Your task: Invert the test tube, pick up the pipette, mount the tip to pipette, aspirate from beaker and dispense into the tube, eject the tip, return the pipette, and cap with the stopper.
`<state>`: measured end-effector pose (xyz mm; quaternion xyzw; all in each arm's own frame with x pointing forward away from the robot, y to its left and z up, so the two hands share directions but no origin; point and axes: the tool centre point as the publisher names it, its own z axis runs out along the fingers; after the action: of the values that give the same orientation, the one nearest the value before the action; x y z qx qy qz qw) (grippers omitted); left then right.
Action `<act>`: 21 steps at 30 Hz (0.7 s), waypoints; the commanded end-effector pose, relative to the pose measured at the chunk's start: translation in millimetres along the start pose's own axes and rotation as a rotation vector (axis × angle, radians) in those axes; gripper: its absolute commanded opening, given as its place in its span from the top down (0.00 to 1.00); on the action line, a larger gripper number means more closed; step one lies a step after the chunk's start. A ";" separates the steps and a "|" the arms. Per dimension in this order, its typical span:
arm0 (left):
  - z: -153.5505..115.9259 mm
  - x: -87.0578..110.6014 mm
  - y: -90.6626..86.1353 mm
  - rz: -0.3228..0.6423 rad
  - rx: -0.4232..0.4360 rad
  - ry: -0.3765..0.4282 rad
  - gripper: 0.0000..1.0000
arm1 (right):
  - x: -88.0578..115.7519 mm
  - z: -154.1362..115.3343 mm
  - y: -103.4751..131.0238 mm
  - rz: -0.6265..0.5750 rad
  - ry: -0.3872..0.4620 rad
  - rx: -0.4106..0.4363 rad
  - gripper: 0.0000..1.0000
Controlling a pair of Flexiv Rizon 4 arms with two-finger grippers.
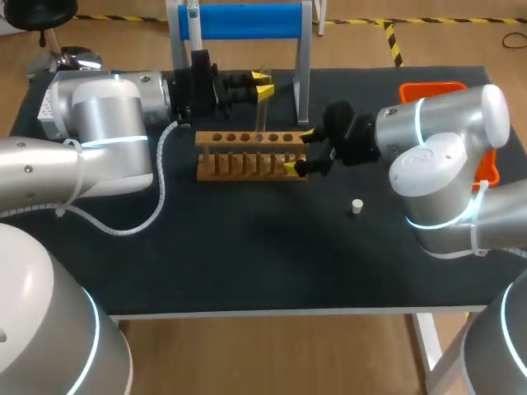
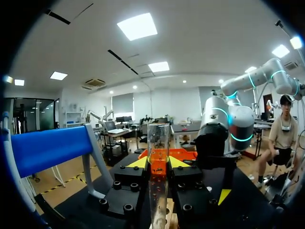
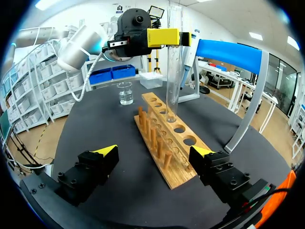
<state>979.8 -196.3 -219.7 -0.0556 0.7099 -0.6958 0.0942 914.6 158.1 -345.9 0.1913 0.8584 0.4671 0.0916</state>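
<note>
Clamped in the left jaws, yellow fingertips [image 1: 262, 85] pressing from two sides: a clear test tube [image 1: 262, 105], upright, mouth up, gripped on its upper part. From the right wrist view, rounded lower end at one of the holes of the wooden rack [image 3: 167, 138]; whether seated in the hole or just over it, cannot tell. Nothing to be made out inside the tube.

Beyond the rack's left end, near the left arm [image 1: 107, 123]: a small glass beaker [image 3: 125, 93] with a little clear liquid at the bottom.

On the black counter [image 1: 247, 247], in front of the right arm [image 1: 436, 156] and well apart from the rack: a pale stopper [image 1: 356, 206], standing alone. At the far right, partly hidden by that arm: an orange tray [image 1: 432, 89]. At the back, a stand with a blue bar [image 1: 247, 20], a white pipette [image 1: 192, 16] at its left end.

Left arm in from the left, wrist level, reaching across behind the rack. Right arm in from the right, wrist tilted downward, aimed at the rack's right end; right jaws wide apart, fingertips [image 1: 290, 167] on either side of that end, gripping nothing.
</note>
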 end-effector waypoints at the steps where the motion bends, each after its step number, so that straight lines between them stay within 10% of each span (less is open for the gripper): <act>1: 2.9 -2.5 4.4 0.000 0.001 0.007 1.00 | -0.4 -0.8 -0.7 0.000 0.002 -0.002 0.00; 21: 6.4 -4.7 21.7 -0.015 0.008 0.000 1.00 | -0.4 -0.8 -0.7 0.000 0.002 -0.002 0.00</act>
<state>984.7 -199.5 -237.5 -0.0611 0.7094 -0.6965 0.0889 914.6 158.1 -345.9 0.1913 0.8584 0.4671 0.0916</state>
